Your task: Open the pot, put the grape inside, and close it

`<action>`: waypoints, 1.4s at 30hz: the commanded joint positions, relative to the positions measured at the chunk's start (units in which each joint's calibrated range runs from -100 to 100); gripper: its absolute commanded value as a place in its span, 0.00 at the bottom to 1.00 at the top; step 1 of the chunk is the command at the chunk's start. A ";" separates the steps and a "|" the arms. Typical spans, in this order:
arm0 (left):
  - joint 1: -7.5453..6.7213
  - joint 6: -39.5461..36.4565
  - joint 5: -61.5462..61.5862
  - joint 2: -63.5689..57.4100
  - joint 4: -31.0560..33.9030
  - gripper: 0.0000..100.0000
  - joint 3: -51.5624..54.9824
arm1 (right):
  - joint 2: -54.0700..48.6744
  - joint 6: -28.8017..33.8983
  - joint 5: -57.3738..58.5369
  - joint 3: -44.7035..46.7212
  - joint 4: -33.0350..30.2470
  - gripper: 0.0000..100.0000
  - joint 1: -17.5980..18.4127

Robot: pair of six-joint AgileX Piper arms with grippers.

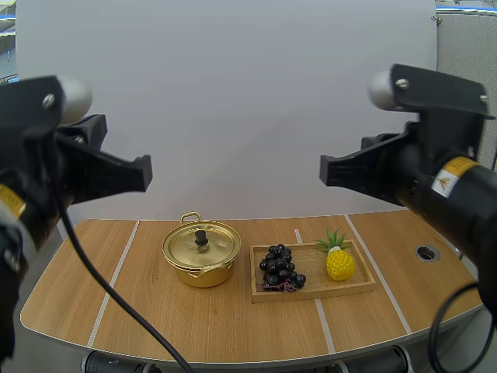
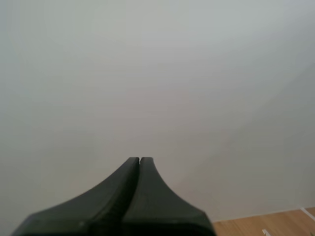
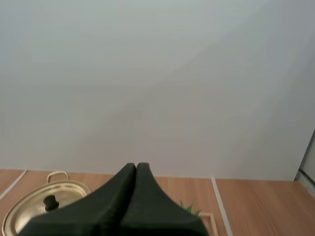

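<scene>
the gold pot (image 1: 201, 256) sits lidded on the table (image 1: 155, 326); the wooden tray (image 1: 312, 293) just beside it holds the grapes (image 1: 281, 268) and a toy pineapple (image 1: 339, 263). the left gripper (image 2: 140, 160) and right gripper (image 3: 136, 166) hang above, fingers pressed together on nothing.

The pot (image 1: 200, 268) is shining in gold, and its lid (image 1: 216, 247) is carrying a black knob (image 1: 201, 238). The bunch of grapes (image 1: 280, 267) is showing a dark purple, almost black. The pineapple (image 1: 339, 264) is glowing yellow under green leaves. The tray (image 1: 311, 294) is showing pale wood, and the table (image 1: 78, 303) a warmer brown grain crossed by thin light lines. The left gripper (image 1: 146, 173) and the right gripper (image 1: 324, 171) are appearing plain black.
</scene>
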 commanded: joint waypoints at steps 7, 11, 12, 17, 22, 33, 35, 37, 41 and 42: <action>0.04 -0.13 8.83 19.15 0.13 0.01 -7.25 | 17.70 -0.36 9.10 -5.72 -0.02 0.00 -0.20; 0.04 -0.13 12.64 26.57 -1.14 0.01 -8.40 | 24.31 -0.36 10.62 -6.56 -0.02 0.00 -0.20; 0.04 -0.13 13.32 28.37 -1.55 0.01 -8.40 | 25.65 -0.36 10.87 -6.56 -0.02 0.00 -0.20; 0.04 -0.13 14.91 35.41 -3.42 0.01 -8.40 | 29.76 -0.36 11.72 -6.56 -0.02 0.00 -0.20; 0.04 -0.13 14.91 39.36 -3.42 0.01 -8.40 | 30.54 -0.36 12.40 -6.56 -0.02 0.18 -0.20; 0.04 -2.86 15.00 40.04 1.26 0.30 -8.40 | 30.54 -0.36 12.40 -6.56 -0.02 1.00 -0.20; 0.04 -2.86 15.00 40.04 2.42 0.50 -8.40 | 30.54 -0.36 12.40 -6.56 -0.02 1.00 -0.20; 0.04 -2.86 15.87 40.04 3.89 0.76 -8.40 | 30.54 -0.36 12.40 -6.56 -0.02 1.00 -0.20; 0.04 0.88 20.25 40.04 4.40 1.00 -8.40 | 30.54 -0.36 12.40 -6.56 -0.02 1.00 -0.20; 0.04 2.90 21.64 40.41 4.40 1.00 -8.40 | 30.54 -0.36 12.57 -6.56 -0.02 1.00 -0.20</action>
